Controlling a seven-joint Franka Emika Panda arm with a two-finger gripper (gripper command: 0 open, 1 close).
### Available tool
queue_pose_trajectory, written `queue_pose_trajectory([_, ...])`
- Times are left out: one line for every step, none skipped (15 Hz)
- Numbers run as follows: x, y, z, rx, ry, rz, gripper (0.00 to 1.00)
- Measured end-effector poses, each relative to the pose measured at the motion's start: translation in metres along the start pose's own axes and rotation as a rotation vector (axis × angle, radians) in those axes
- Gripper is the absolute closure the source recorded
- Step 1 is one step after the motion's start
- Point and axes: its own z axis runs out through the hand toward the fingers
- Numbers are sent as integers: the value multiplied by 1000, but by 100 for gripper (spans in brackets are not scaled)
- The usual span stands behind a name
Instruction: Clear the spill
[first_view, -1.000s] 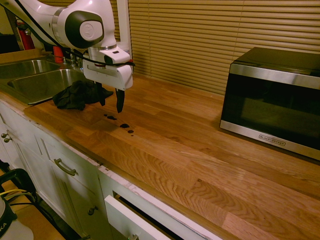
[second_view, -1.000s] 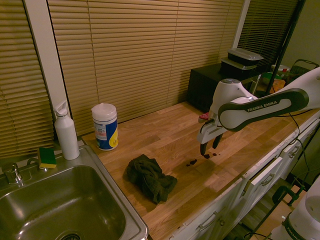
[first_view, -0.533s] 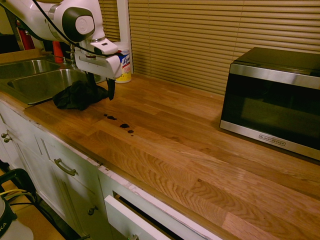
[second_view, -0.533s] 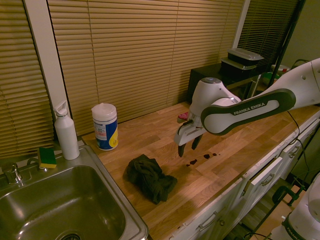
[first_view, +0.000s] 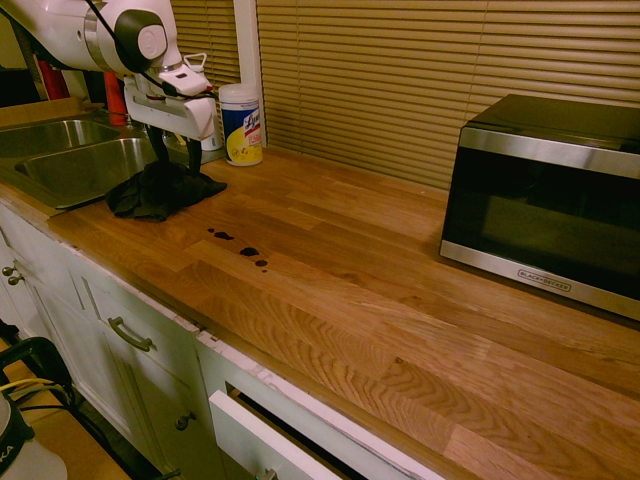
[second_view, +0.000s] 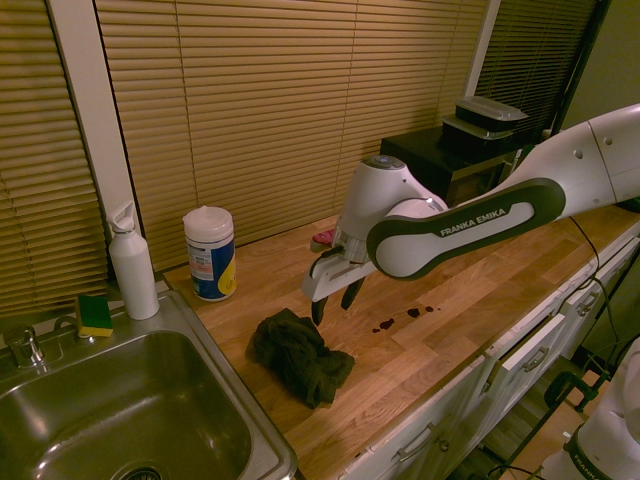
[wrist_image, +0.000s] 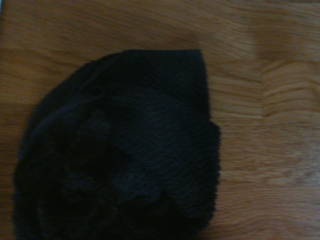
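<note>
Wooden countertop (first_view: 380, 260) with the gripper (second_view: 334, 303) pointing down, its two fingers spread apart and empty, poised above the crumpled black cloth (second_view: 300, 357). A second ago the gripper hung over the spill (first_view: 240, 245); it has since travelled along the countertop toward the sink (first_view: 70, 165) end, leaving the spill uncovered. The spill, a short line of small dark drops, lies unchanged near the front edge of the countertop, between the cloth and the microwave (first_view: 548, 200), well apart from the latter. The cloth has not moved and rests just beside the sink rim; in the wrist view it (wrist_image: 125, 155) fills most of the frame against the wood grain. A wipes canister (second_view: 210, 253) stands toward the back edge by the blinds, with a white bottle (second_view: 132, 262) at the sink's back corner.
</note>
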Motion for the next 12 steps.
queue_pose_trajectory([-9,-8,2,6,-6,-4,0])
queue_pose_trajectory([-17,-16,4,11,-12,-10,0])
queue_pose_trajectory([-22,-24,7,19,-16,-17,0])
queue_pose_trajectory([-26,-29,10,24,-21,-22,0])
queue_pose_trajectory([-28,-33,15,23,-28,-22,0])
queue_pose_trajectory([-30,-36,21,18,-34,-18,0])
queue_pose_trajectory([-31,-38,27,11,-37,-16,0])
queue_pose_trajectory([-33,-40,34,7,-39,-15,0])
queue_pose_trajectory([-35,-41,40,1,-41,-16,0])
queue_pose_trajectory([-37,-41,47,-11,-43,-16,100])
queue_pose_trajectory([-39,-41,54,-23,-44,-14,100])
queue_pose_trajectory([-41,-41,60,-34,-44,-11,100])
